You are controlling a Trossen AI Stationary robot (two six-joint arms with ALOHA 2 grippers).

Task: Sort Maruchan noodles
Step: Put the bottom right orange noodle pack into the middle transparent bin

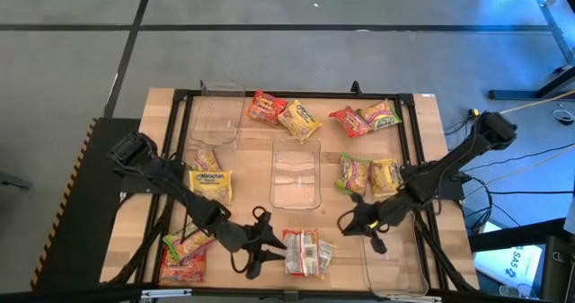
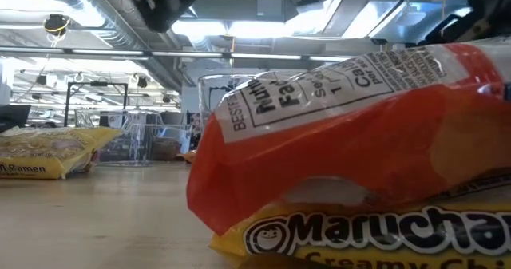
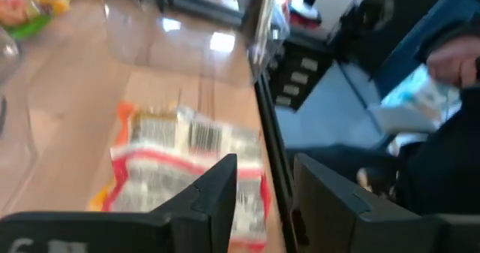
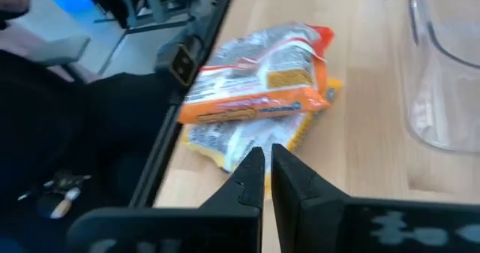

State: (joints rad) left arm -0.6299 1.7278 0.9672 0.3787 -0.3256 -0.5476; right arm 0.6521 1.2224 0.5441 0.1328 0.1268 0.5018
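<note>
Left pincer [image 1: 267,246] narrowly parted and empty, just beside stacked red and yellow crinkly plastic noodle packets [image 1: 306,252], right pincer [image 1: 347,222] closed, empty, just beyond them on wooden surface [image 1: 260,195]

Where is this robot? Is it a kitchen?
Probably not a kitchen; it looks like a lab or workshop. The wooden table stands on a bare grey floor, cables trail beside it, and ceiling pipes run over a big open room.

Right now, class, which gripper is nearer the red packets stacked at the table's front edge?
Left. The left gripper sits just beside the stacked red packets, its fingers apart. The right gripper hangs farther off, toward the clear tray.
</note>
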